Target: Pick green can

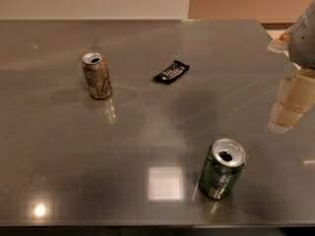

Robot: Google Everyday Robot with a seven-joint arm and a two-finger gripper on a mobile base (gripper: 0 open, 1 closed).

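So the gripper (284, 117) is hovering empty near the green can (221, 170) (fully open), probably lining up a grab.

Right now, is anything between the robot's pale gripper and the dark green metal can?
No. In the camera view, only bare grey tabletop separates the gripper, at right, from the green can.

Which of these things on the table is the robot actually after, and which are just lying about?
Part of the job:
green can, standing front right
claw, at the right edge of view, apart from the green can

Just lying about:
tan-gold can, standing back left
dark snack bar, lying flat, further back, centre
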